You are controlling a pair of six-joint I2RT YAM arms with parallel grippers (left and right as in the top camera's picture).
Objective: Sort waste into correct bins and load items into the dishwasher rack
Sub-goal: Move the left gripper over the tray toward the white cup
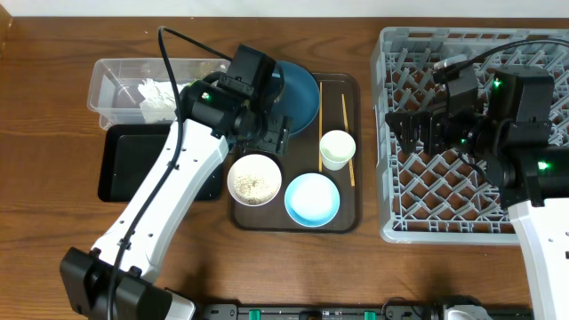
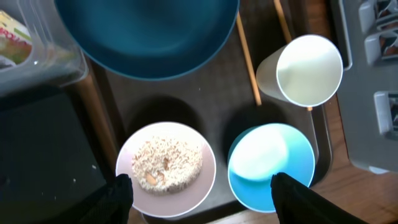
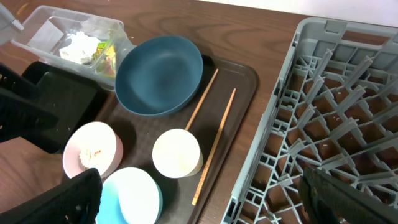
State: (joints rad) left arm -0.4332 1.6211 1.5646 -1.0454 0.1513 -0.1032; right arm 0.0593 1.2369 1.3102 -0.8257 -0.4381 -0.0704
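Even, fairly bright overhead light fell on the wooden table (image 1: pixel 53 222), leaving only soft shadows. In the left wrist view a pale glare patch lay on the light-blue bowl (image 2: pixel 270 165), and the left gripper (image 2: pixel 198 199) showed its fingertips (image 2: pixel 119 198) as dark, unfocused blobs. The right gripper (image 3: pixel 199 199) looked alike, its fingers (image 3: pixel 78 199) blurred at the near corners.

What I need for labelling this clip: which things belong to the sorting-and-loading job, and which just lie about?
Job: tissue, snack wrapper, rice in the white bowl, dark-blue bowl, white cup, light-blue bowl, chopsticks, clear tub, black tray, rack.
Lying about: brown serving tray, table.
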